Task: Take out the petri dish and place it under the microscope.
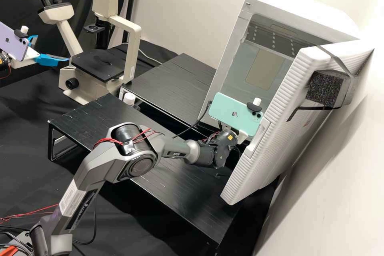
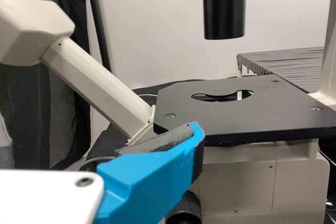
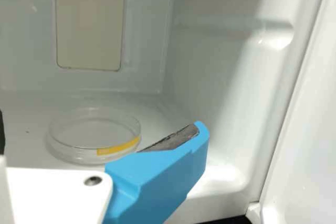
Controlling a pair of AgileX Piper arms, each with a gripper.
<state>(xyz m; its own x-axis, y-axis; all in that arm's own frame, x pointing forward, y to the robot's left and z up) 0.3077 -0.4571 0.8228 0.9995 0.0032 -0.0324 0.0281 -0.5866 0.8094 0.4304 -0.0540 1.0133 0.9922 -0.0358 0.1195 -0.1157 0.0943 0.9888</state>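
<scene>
A mint phone (image 1: 229, 109) with a fruit-shaped logo rides on the right gripper (image 1: 243, 136), and a lilac one (image 1: 12, 44) with the same mark is on the left gripper (image 1: 53, 49). There's a white printed label (image 1: 71, 200) on the right arm's lower link, too small for me to make out from here, and a yellow strip (image 3: 118, 147) on the side of the petri dish (image 3: 86, 132).

The right gripper's fingers are spread. The dish lies flat on the floor of the white cabinet (image 1: 300, 8), just ahead of the gap between them; whether the nearer finger (image 3: 157, 177) brushes its rim, I can't tell. The cabinet's door (image 1: 276, 108) stands open, beside the right gripper.

The left gripper's fingers are spread too, near the microscope (image 1: 134, 48). Its black stage (image 2: 236, 119) sits just beyond one fingertip, with a black tube (image 2: 224, 9) above the stage; I can't tell if finger and stage touch.
</scene>
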